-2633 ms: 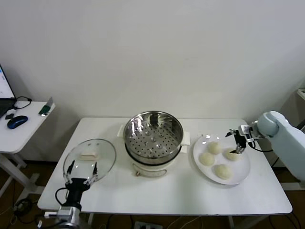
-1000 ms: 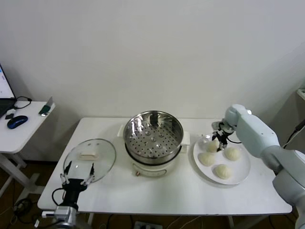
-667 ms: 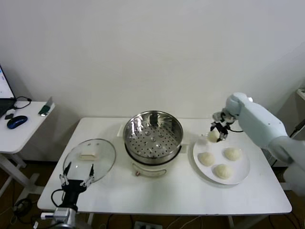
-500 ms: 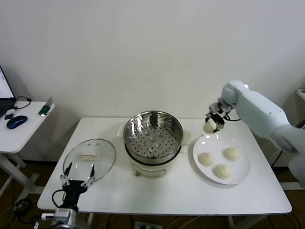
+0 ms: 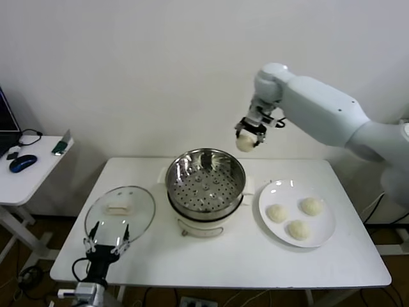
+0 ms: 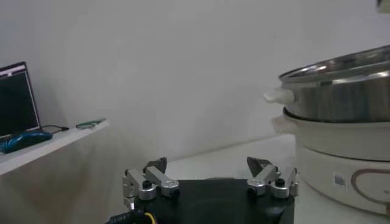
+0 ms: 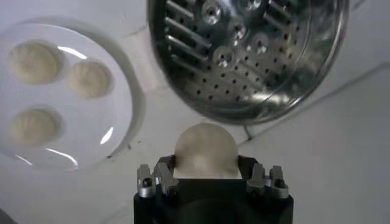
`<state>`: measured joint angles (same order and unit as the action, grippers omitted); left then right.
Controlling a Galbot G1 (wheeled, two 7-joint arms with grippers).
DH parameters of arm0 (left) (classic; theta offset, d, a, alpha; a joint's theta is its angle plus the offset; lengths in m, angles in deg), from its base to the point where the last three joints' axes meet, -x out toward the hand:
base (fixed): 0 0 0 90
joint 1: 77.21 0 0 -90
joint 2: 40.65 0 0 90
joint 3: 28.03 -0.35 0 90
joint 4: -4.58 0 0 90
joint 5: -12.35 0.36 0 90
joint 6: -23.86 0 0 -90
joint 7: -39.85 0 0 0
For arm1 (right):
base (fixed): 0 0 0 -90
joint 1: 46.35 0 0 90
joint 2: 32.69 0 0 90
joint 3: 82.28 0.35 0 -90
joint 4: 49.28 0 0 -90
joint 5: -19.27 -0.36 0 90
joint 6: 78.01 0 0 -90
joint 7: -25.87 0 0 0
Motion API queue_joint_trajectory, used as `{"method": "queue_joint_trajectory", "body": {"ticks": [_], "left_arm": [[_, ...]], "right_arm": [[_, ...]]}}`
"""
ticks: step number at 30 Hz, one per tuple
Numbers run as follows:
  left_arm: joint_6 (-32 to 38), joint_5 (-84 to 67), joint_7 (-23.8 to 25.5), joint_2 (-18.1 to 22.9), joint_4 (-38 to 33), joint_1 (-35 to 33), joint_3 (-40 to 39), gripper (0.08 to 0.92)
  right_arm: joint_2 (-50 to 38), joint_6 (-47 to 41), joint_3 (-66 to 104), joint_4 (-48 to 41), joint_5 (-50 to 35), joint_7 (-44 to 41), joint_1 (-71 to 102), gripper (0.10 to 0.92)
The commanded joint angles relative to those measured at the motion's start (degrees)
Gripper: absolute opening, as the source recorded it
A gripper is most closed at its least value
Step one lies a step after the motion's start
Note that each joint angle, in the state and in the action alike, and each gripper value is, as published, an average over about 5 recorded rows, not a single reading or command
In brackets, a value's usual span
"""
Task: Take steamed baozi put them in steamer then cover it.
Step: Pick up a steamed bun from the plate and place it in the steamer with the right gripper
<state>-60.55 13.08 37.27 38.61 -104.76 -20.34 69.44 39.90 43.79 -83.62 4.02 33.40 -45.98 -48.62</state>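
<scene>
My right gripper (image 5: 248, 134) is shut on a pale baozi (image 5: 245, 143) and holds it in the air above the far right rim of the steamer (image 5: 205, 182). The right wrist view shows that baozi (image 7: 205, 151) between the fingers, with the steamer's perforated tray (image 7: 250, 52) below. Three more baozi (image 5: 287, 217) lie on the white plate (image 5: 323, 238) at the right. The glass cover (image 5: 120, 212) lies flat on the table at the left. My left gripper (image 5: 105, 247) is open and empty at the front left edge, just in front of the cover.
A side table (image 5: 25, 176) with a mouse and a laptop corner stands at the far left. The steamer's cream base (image 6: 344, 176) rises close beside my left gripper in the left wrist view. The wall is right behind the table.
My right gripper closed on a baozi on the plate, lifted it and carried it up and to the left, over the steamer's far right rim. The left arm stayed put.
</scene>
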Motion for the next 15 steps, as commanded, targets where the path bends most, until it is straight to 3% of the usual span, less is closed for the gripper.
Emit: {"method": "queue_joint_trajectory", "body": {"ticks": [1, 15], "left_arm": [[-1.4, -2.33, -0.03, 0.39, -1.76, -0.39, -0.1, 0.823], [-1.8, -3.45, -0.03, -0.38, -2.92, -0.84, 0.05, 0.823]], "right_arm": [[7.3, 4.06, -2.42, 2.25, 2.36, 0.08, -0.46, 0.68], [14.0, 7.06, -0.23, -7.27, 17.48, 3.98, 10.47, 0.687]]}}
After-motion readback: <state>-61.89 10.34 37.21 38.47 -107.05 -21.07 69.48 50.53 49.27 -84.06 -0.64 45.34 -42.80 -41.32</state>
